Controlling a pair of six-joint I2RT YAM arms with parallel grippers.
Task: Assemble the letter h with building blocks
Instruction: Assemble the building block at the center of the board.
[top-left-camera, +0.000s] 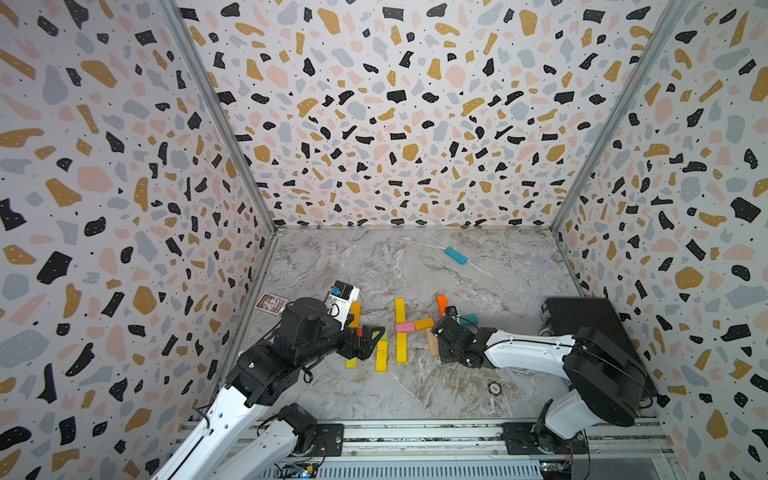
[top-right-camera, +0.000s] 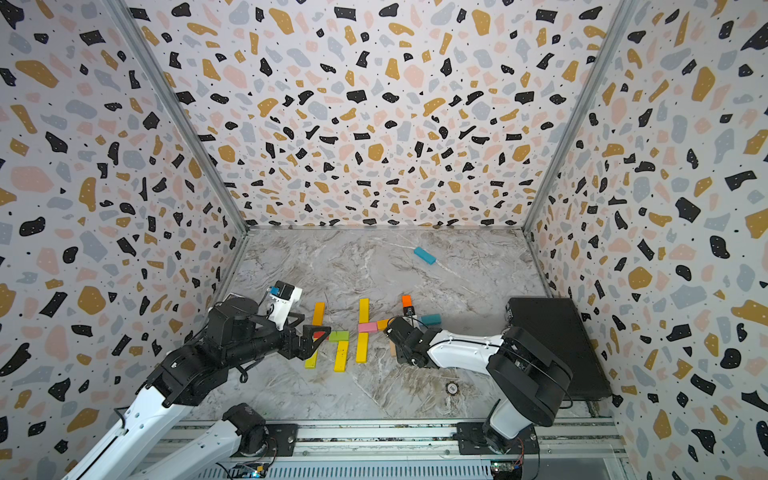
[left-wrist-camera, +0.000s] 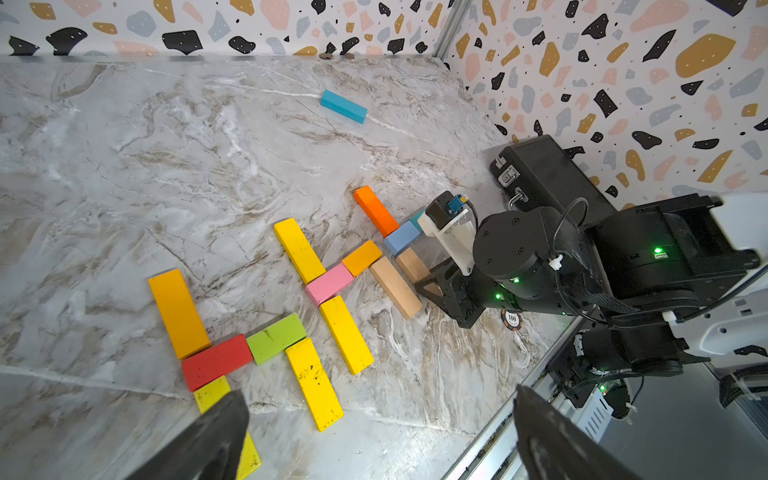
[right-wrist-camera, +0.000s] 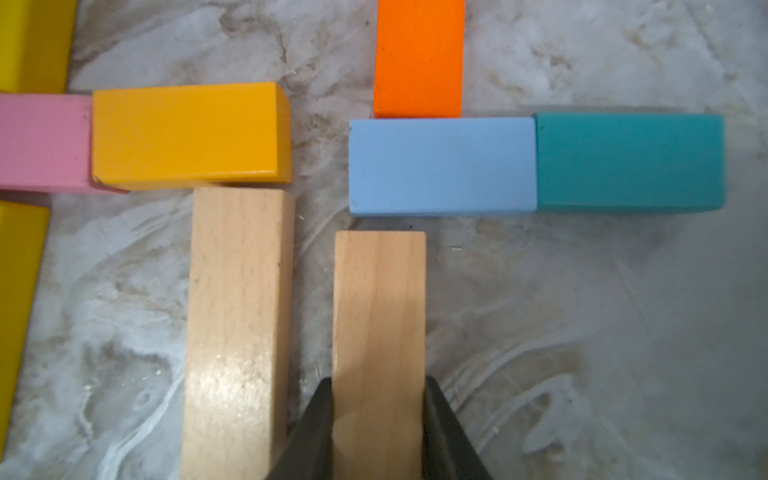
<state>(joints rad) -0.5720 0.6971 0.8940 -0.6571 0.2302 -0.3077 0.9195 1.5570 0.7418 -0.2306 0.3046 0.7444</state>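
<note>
Right pincer (right-wrist-camera: 379, 388) around tan block (right-wrist-camera: 379, 299)

Tan block (right-wrist-camera: 379, 332) and tan neighbour (right-wrist-camera: 237, 332): bare wood, grain is seen, slight sheen. Light-blue block (right-wrist-camera: 440, 166), teal block (right-wrist-camera: 627, 162): smooth matt paint. Amber block (right-wrist-camera: 187, 133): glossier paint. Yellow bar (left-wrist-camera: 313, 382): paint scuffed, dark-specked. Table (right-wrist-camera: 582, 332): marble-look, sheen noted. Black case (left-wrist-camera: 548, 174), table's 3 o'clock edge: matt, textured, metal latches.

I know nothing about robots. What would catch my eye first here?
Bright building blocks lie flat in letter shapes on the near half of the marble table. The right arm's fingers pinch a tan block just short of a light blue block. A lone blue block sits far back, apart.
</note>
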